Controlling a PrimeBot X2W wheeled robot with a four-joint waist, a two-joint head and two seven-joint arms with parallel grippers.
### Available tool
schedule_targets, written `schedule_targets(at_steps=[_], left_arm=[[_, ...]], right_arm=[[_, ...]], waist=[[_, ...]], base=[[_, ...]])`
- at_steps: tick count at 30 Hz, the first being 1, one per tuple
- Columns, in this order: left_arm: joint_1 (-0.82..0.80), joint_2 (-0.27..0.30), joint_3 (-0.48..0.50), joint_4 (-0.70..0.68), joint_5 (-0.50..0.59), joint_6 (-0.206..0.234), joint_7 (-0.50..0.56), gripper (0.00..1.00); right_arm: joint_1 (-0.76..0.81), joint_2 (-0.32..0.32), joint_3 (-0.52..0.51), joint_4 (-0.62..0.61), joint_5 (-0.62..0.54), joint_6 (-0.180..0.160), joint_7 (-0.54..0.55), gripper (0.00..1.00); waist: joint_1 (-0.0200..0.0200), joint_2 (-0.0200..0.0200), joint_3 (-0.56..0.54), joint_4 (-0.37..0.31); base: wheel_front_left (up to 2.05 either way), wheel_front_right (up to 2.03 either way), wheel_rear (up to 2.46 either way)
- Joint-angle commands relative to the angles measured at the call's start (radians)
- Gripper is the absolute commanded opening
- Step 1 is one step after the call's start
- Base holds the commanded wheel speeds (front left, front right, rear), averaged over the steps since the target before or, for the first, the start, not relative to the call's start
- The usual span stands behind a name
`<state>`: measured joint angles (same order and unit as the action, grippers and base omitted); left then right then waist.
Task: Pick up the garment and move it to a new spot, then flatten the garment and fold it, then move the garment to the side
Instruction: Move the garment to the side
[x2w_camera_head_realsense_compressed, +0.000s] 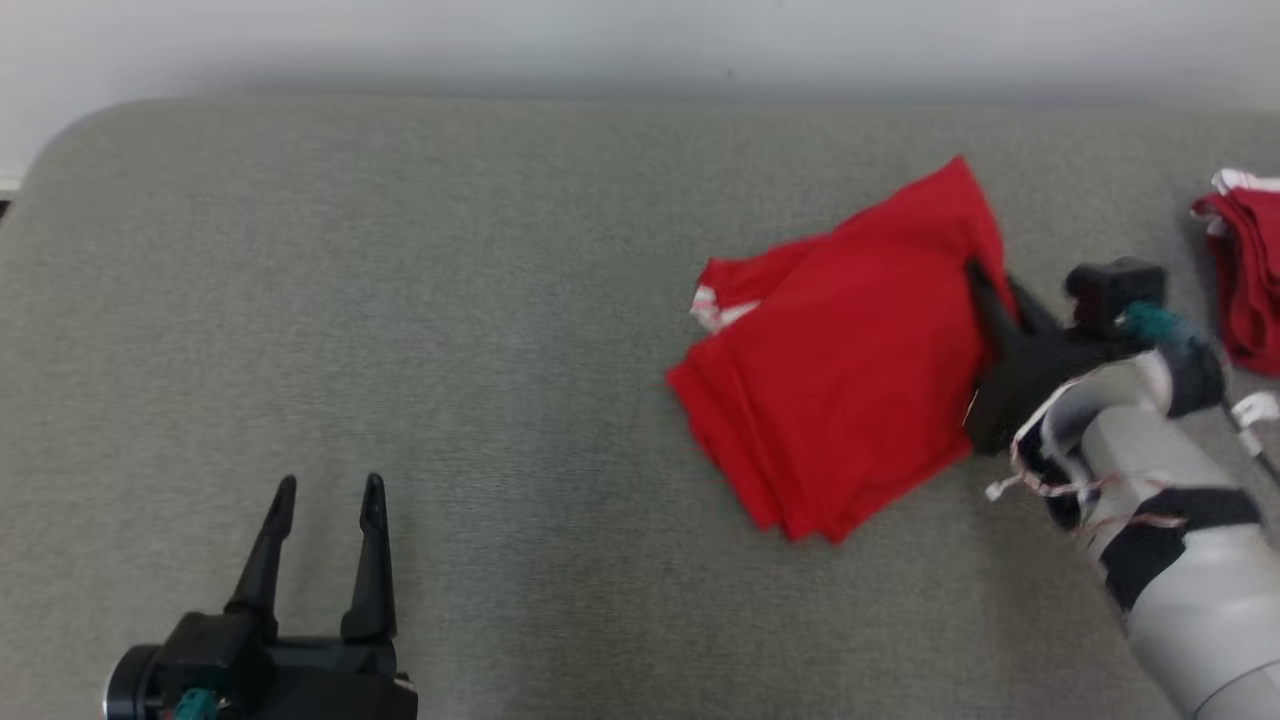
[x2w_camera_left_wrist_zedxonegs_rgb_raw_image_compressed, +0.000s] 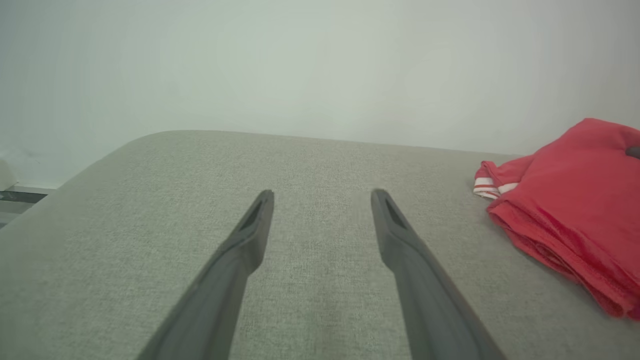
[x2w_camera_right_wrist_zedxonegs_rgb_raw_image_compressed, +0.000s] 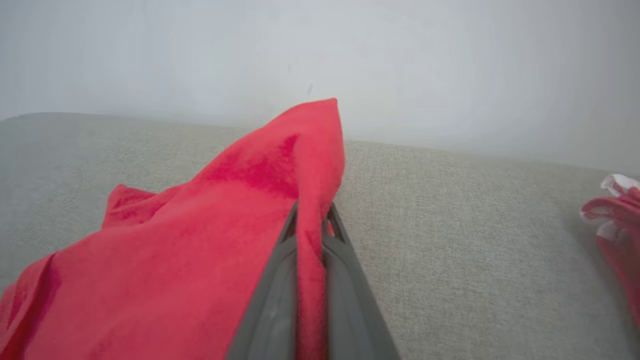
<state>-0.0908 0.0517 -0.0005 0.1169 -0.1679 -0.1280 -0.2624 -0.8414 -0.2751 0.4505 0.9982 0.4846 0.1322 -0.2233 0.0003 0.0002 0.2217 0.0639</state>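
At the lower left of my head view the left gripper (x2w_camera_head_realsense_compressed: 331, 482) sits low over the grey padded surface (x2w_camera_head_realsense_compressed: 500, 300), its two dark fingers spread wide with nothing between them. The left wrist view shows the same: the gripper (x2w_camera_left_wrist_zedxonegs_rgb_raw_image_compressed: 323, 195) released, with bare grey weave in the gap.

Moving right, the red garment (x2w_camera_head_realsense_compressed: 840, 370) lies folded into a rough rectangle on the right half of the surface, well apart from the left gripper. A white-and-red striped trim (x2w_camera_head_realsense_compressed: 715, 305) peeks out at its left edge, and several layers stack up along the near edge. From the left wrist camera the garment (x2w_camera_left_wrist_zedxonegs_rgb_raw_image_compressed: 575, 200) lies off to the right.

At the garment's right edge the right gripper (x2w_camera_head_realsense_compressed: 995, 285) is clenched on the cloth. In the right wrist view the gripper (x2w_camera_right_wrist_zedxonegs_rgb_raw_image_compressed: 314, 210) has its fingers pressed together with a fold of the garment (x2w_camera_right_wrist_zedxonegs_rgb_raw_image_compressed: 150, 250) pinched between them, and the fabric stands up in a peak past the tips.

White tags (x2w_camera_head_realsense_compressed: 1255, 410) hang off the right forearm — too blurred for me to read.

At the far right edge lies a second red bundle (x2w_camera_head_realsense_compressed: 1245, 270) with white trim, apart from the garment.
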Motion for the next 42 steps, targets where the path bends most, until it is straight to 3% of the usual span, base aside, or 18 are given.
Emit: schedule_targets(at_steps=[1, 13, 27, 34, 42], left_arm=[[-0.027, 0.000, 0.002, -0.010, 0.008, 0.000, -0.003, 1.00], [-0.113, 0.064, -0.006, -0.092, 0.046, -0.002, -0.003, 1.00], [-0.083, 0.118, 0.002, -0.181, 0.056, 0.001, 0.003, 1.00], [-0.073, 0.130, 0.000, -0.232, 0.061, 0.008, 0.019, 1.00], [-0.069, 0.147, 0.003, -0.277, 0.059, 0.013, 0.041, 1.00]], right_arm=[[-0.030, -0.026, 0.005, -0.008, 0.011, -0.002, -0.003, 0.00], [-0.233, -0.199, 0.076, -0.042, 0.074, -0.002, -0.001, 0.00], [-0.375, -0.389, 0.174, -0.016, 0.143, -0.002, 0.061, 0.00], [-0.442, -0.441, 0.220, 0.037, 0.115, -0.002, 0.069, 0.00], [-0.518, -0.425, 0.239, 0.144, 0.085, -0.002, 0.056, 0.00]], waist=[[-0.0003, -0.0002, 0.088, -0.092], [-0.0003, -0.0002, 0.253, -0.258], [-0.0003, -0.0002, 0.323, -0.303], [-0.0003, -0.0002, 0.346, -0.310], [-0.0003, -0.0002, 0.375, -0.316]], base=[[0.00, 0.00, 0.00], [0.00, 0.00, 0.00], [0.00, 0.00, 0.00], [0.00, 0.00, 0.00], [0.00, 0.00, 0.00]])
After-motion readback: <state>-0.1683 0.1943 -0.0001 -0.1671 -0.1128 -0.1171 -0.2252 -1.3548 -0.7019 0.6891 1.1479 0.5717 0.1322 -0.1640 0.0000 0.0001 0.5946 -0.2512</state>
